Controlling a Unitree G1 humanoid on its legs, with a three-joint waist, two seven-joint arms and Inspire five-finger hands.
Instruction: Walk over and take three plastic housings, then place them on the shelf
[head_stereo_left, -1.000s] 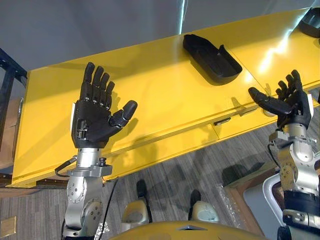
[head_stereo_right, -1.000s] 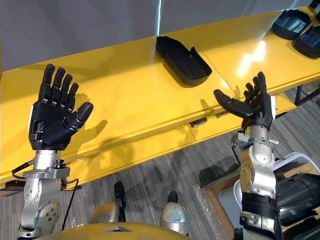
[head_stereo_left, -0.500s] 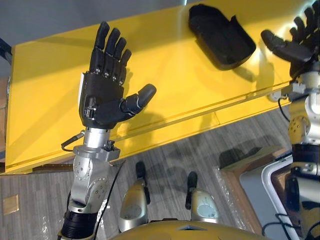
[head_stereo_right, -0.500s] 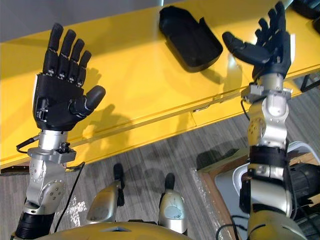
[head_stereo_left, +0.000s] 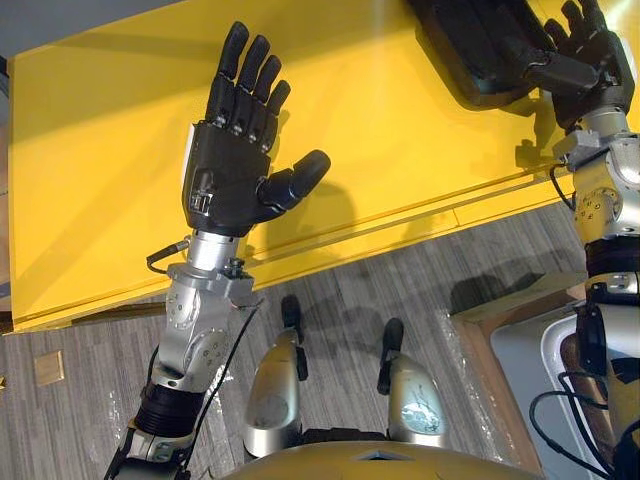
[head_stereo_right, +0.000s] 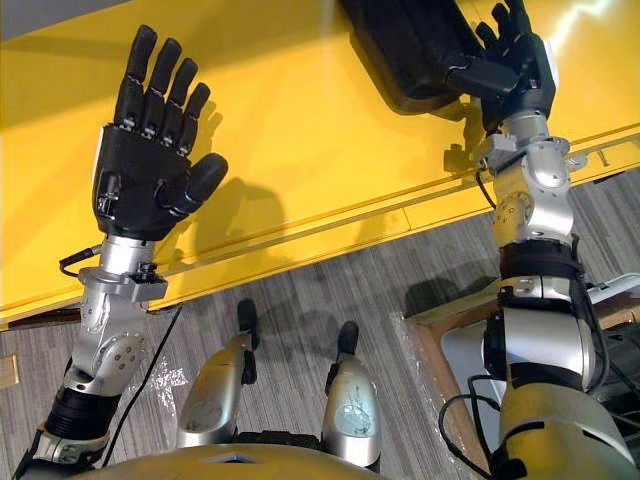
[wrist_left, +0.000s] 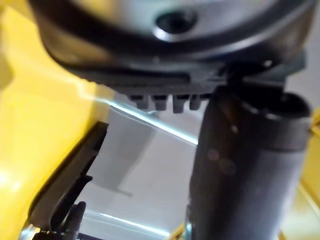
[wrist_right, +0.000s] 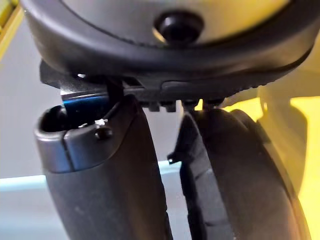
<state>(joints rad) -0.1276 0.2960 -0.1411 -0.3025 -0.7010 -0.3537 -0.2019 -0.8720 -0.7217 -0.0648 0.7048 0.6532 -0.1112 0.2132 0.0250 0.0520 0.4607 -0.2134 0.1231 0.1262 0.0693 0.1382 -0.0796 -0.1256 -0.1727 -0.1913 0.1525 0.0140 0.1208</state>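
Black plastic housing (head_stereo_left: 470, 55) on yellow table (head_stereo_left: 110, 160), by the outspread right robot hand (head_stereo_left: 592, 75); left robot hand (head_stereo_left: 225, 175) outspread, empty.

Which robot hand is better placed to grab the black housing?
Probably the right robot hand: it is open right at the black plastic housing, thumb over its edge. The left robot hand is open over the yellow table, far from it.

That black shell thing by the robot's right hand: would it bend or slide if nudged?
The black housing looks like a thin-walled moulded shell, so it is probably stiff and light for its size. It lies flat on the glossy yellow surface, so a push would likely slide it rather than tip it.
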